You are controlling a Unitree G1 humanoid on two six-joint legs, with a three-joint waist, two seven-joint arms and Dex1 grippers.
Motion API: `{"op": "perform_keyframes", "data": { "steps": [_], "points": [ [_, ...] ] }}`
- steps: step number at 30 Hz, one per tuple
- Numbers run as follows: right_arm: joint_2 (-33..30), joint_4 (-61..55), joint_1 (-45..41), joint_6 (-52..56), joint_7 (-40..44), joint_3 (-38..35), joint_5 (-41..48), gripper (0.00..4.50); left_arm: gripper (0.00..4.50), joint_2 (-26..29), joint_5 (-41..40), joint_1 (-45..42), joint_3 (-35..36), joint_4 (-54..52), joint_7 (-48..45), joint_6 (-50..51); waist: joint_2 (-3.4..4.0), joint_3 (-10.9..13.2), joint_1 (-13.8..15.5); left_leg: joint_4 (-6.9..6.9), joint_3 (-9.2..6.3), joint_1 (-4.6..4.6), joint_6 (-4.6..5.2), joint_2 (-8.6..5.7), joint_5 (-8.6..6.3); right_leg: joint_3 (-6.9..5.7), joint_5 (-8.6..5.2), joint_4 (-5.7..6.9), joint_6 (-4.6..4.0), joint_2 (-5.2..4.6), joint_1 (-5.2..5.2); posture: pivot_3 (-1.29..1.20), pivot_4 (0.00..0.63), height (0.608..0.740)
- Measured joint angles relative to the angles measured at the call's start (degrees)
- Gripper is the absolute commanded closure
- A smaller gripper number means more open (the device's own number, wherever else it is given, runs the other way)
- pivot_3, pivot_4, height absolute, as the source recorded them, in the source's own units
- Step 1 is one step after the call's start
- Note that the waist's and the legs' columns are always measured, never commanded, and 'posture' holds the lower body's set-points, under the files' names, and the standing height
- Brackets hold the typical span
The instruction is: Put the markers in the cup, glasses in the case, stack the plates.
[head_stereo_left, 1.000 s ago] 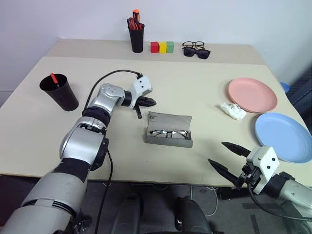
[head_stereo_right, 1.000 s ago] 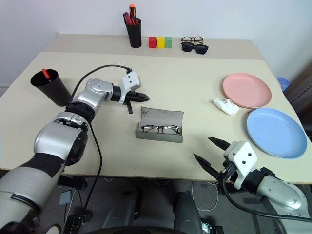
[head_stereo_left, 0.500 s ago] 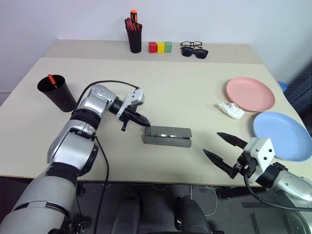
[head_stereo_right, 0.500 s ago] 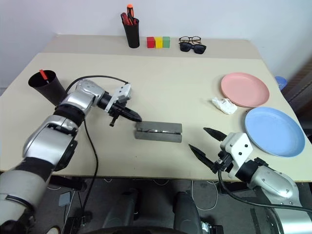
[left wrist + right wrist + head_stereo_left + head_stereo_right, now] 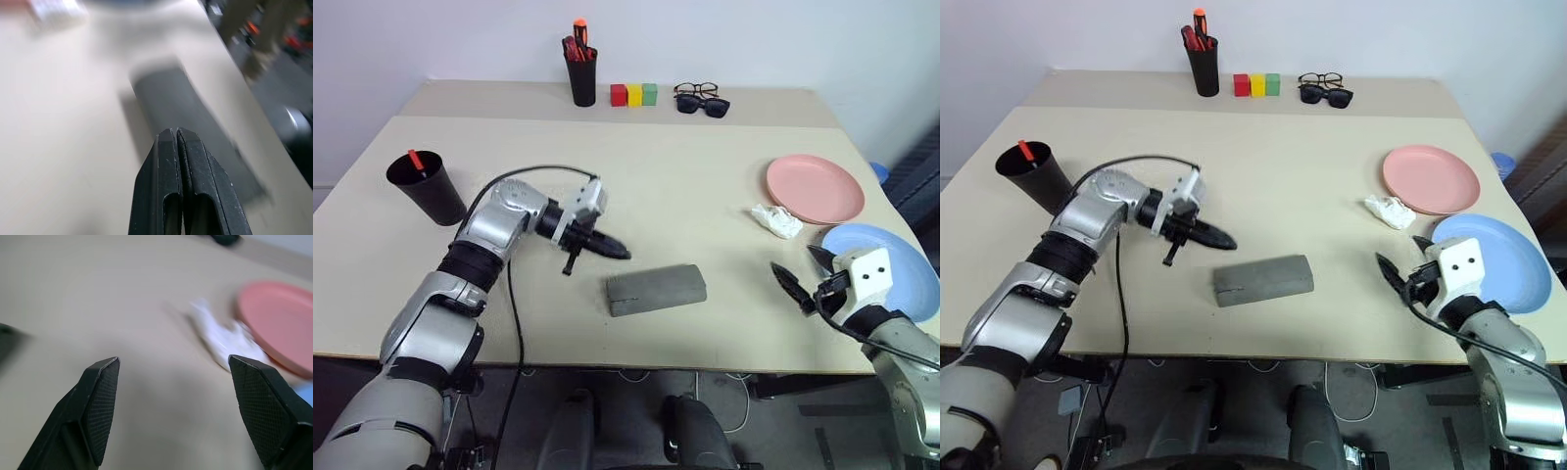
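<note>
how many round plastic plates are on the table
2. The salmon pink round plastic plate lies near the table's right edge; the light blue round plastic plate lies just in front of it, partly behind the right gripper.

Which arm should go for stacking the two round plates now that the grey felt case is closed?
Right. The right gripper is open and hangs beside the light blue plastic plate, with the salmon pink plate just beyond. The left gripper is shut, by the grey felt case, well away from both.

- Table: beige top, two sections joined along a seam near the far edge.
- Wall: plain white, directly behind the table.
- Floor: dark, cables visible beneath the near table edge.
</note>
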Motion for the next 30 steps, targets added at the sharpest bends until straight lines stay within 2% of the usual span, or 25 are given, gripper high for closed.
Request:
{"op": "perform_keyframes", "data": {
  "steps": [3,6,9,13,14,16,21,22,30],
  "points": [
    [-0.5,5.0,-2.4,0.0,-2.9,0.1,-3.4,0.89,3.19,-3.5,0.7,0.0,0.0,-3.3,2.2,2.7,0.09,0.0,-0.1,0.01,0.02,0.06,0.01,-0.01,0.0,0.02,0.0,0.09,0.01,0.0,0.0,0.0,0.15,0.74],
    [-1.2,7.8,-4.9,0.1,-4.7,1.0,-5.9,0.89,1.54,-7.9,3.8,-0.3,-0.2,-2.0,7.1,2.9,0.09,0.0,-0.3,0.01,0.02,0.11,0.02,0.0,0.01,0.02,-0.01,0.16,0.03,0.02,-0.01,0.0,0.15,0.74],
    [-1.3,9.4,-6.3,0.2,-4.9,2.1,-7.0,0.89,0.12,-10.2,5.6,-1.0,-0.2,-1.5,9.6,3.9,0.09,0.0,-0.4,0.0,0.0,0.12,0.02,0.0,0.01,0.02,-0.01,0.19,0.04,0.04,-0.02,0.0,0.15,0.74],
    [-1.3,12.3,-7.3,0.6,-4.9,3.2,-7.9,0.89,0.05,-11.5,7.4,-1.8,-0.1,-1.5,11.8,4.1,0.1,0.0,-0.2,0.0,0.01,0.11,0.02,0.0,0.01,0.03,-0.02,0.19,0.04,0.04,-0.01,0.0,0.15,0.74],
    [-1.4,13.1,-7.6,0.6,-4.8,3.4,-8.0,1.15,0.01,-11.8,7.6,-1.9,0.0,-1.4,12.3,4.2,0.1,0.0,-0.2,0.0,0.01,0.11,0.01,0.0,0.01,0.03,-0.02,0.19,0.04,0.04,-0.01,0.0,0.15,0.74],
    [-1.4,14.7,-8.3,1.2,-4.8,3.5,-8.0,1.73,0.0,-12.4,8.1,-2.4,0.1,-1.4,13.5,4.6,0.1,0.0,-0.2,0.01,0.01,0.11,0.02,0.0,0.01,0.04,-0.02,0.18,0.04,0.04,0.0,0.0,0.15,0.74],
    [-2.2,17.2,-10.0,3.4,-5.6,3.5,-8.5,4.27,0.0,-12.5,8.5,-3.2,1.6,-1.5,14.8,5.3,0.1,0.0,-0.2,0.02,0.0,0.12,0.01,0.0,0.01,0.04,-0.02,0.19,0.04,0.04,0.0,0.0,0.15,0.74],
    [-2.3,17.2,-10.0,3.4,-5.8,3.4,-8.8,4.39,0.0,-12.1,8.6,-3.1,1.8,-1.5,14.9,5.5,0.1,0.0,-0.3,0.02,0.0,0.13,0.02,0.0,0.01,0.04,-0.02,0.19,0.04,0.04,0.0,0.0,0.15,0.74],
    [-2.4,16.8,-11.2,5.3,-9.5,3.2,-10.2,4.39,0.0,-11.1,8.7,-1.6,2.1,-3.8,15.4,6.5,0.09,0.0,-0.1,0.05,0.0,0.12,0.01,-0.01,0.01,0.05,-0.01,0.18,0.04,0.04,0.03,0.0,0.15,0.74]
  ]
}}
